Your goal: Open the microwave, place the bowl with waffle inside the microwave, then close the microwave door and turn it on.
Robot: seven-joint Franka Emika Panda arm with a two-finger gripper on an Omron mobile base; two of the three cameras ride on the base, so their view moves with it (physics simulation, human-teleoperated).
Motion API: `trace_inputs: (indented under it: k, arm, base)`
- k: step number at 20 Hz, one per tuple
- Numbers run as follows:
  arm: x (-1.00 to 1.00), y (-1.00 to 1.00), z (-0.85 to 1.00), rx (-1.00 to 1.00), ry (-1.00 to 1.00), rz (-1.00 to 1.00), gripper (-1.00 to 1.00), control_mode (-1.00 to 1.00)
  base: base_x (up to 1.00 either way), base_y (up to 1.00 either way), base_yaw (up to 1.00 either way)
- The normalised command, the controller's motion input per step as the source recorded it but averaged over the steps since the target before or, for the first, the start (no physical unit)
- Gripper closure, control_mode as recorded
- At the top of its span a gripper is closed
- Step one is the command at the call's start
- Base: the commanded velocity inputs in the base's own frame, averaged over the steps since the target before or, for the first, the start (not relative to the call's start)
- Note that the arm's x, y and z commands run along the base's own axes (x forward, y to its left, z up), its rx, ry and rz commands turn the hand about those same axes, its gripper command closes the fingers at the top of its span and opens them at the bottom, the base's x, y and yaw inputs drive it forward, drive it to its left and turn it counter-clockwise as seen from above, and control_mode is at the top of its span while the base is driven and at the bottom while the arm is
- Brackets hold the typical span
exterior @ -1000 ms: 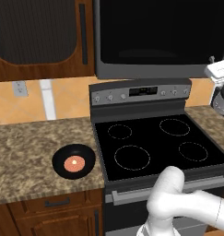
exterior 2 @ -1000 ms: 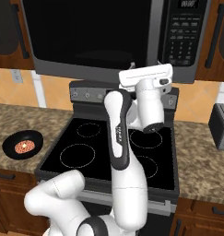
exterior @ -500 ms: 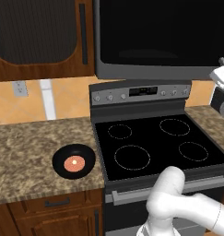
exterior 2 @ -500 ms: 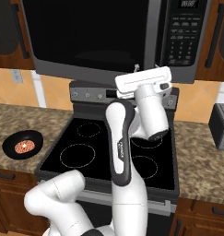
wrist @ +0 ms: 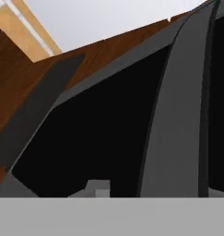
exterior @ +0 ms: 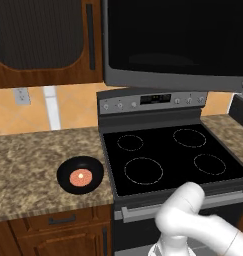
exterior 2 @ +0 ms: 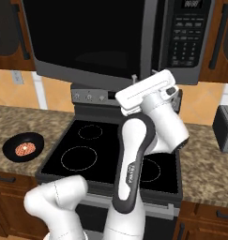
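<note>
Microwave [exterior 2: 110, 42] is hanging above the stove [exterior: 173, 155], a wide dark grey box with a glossy black glass front; its door [exterior: 178, 40] is sitting slightly open, swung out from the frame. In the right base view a keypad panel [exterior 2: 188, 35] is showing at its right end, with the long vertical bar handle [exterior 2: 158, 37] just left of it. In the hand view that handle [wrist: 178, 115] is rising as a smooth grey curved bar across the black glass, very close to the camera.

The white arm is reaching up so that the hand [exterior 2: 150, 93] is sitting just under the microwave's lower edge, near the handle's foot. The jaws are hidden behind the hand, so I cannot tell how wide they are standing or whether they are touching anything.

The bowl [exterior: 81, 174], shallow, round and black, is resting on the speckled granite worktop [exterior: 28, 170] just left of the stove, well apart from the arm. The waffle [exterior: 80, 177] is lying flat inside it, an orange-pink disc with a pale dot at its centre. Brown wooden cabinets [exterior: 43, 45] are flanking the microwave.
</note>
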Motion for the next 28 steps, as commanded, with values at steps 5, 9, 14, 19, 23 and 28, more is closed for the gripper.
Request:
trace_inputs:
  k: [5, 9, 14, 19, 23, 28]
  arm:
    - [-1.0, -1.0, -0.12, -0.03, -0.13, 0.22, 1.0, -1.0]
    - [-1.0, -0.69, -0.31, -0.07, -0.19, 0.17, 1.0, -1.0]
    - [-1.0, -0.19, -0.42, -0.17, -0.12, 0.17, 1.0, -1.0]
    - [-1.0, -0.14, -0.01, -0.21, -0.03, 0.22, -1.0, -1.0]
    - [-1.0, -0.93, 0.42, -0.03, -0.33, 0.05, -1.0, -1.0]
    - [-1.0, -1.0, 0.39, 0.0, -0.29, 0.0, -1.0, -1.0]
  base:
    - [0.0, 0.0, 0.0]
    - [0.0, 0.0, 0.0]
    - [0.0, 0.0, 0.0]
    - [0.0, 0.0, 0.0]
    - [0.0, 0.0, 0.0]
    - [0.0, 0.0, 0.0]
